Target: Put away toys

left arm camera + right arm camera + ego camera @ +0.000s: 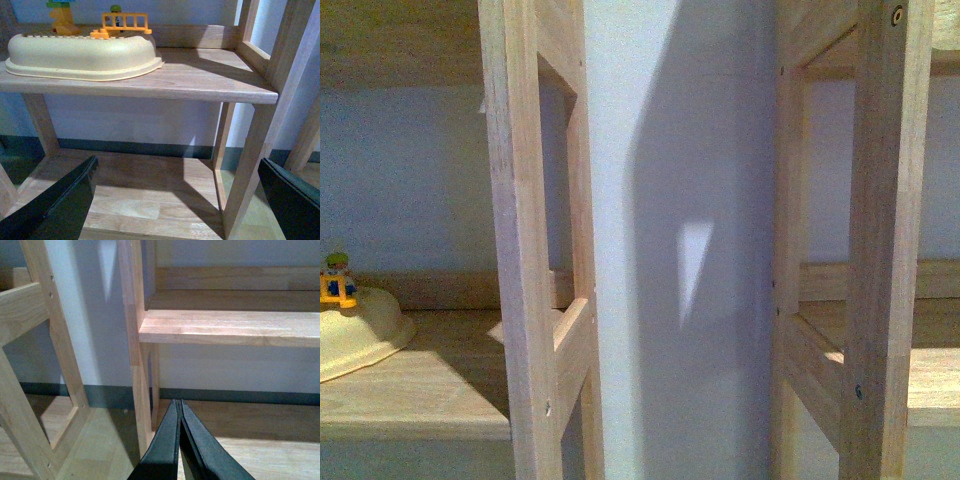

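Note:
The toys are out of view only in the right wrist view. My left gripper (pixel 177 165) is open, its two black fingers (pixel 70 200) spread wide over the lower wooden shelf board (pixel 140 195) with nothing between them. My right gripper (pixel 178 402) is shut, its fingers pressed together with nothing showing between them, and it points at the low board (pixel 250 425) of the other wooden rack. Neither arm shows in the front view.
A cream plastic tub (pixel 80 52) sits upside down on the upper shelf (pixel 200 82), with an orange block fence (pixel 125 22) and a block figure (pixel 337 278) on it. Wooden rack posts (pixel 525 250) (pixel 885 250) flank a white wall strip (pixel 650 250). A bare shelf (pixel 230 325) lies above my right gripper.

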Controlling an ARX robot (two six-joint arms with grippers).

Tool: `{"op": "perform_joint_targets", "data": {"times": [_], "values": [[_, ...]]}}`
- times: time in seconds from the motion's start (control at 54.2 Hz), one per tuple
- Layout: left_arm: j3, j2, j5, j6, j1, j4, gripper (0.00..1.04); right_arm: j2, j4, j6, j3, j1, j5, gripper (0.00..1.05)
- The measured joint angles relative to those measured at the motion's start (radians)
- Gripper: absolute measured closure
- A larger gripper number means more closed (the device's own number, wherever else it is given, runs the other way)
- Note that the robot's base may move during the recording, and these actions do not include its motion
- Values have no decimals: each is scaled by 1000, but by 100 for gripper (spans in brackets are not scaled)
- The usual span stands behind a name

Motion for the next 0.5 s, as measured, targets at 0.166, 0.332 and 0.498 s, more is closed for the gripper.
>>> {"op": "perform_joint_targets", "data": {"times": [0.166,0.332,0.498], "values": [[0,0,0,0,0,0,6,0,0,0,0,0,0,61],[0,0,0,0,0,0,6,0,0,0,0,0,0,32],[0,0,0,0,0,0,6,0,0,0,0,0,0,7]]}}
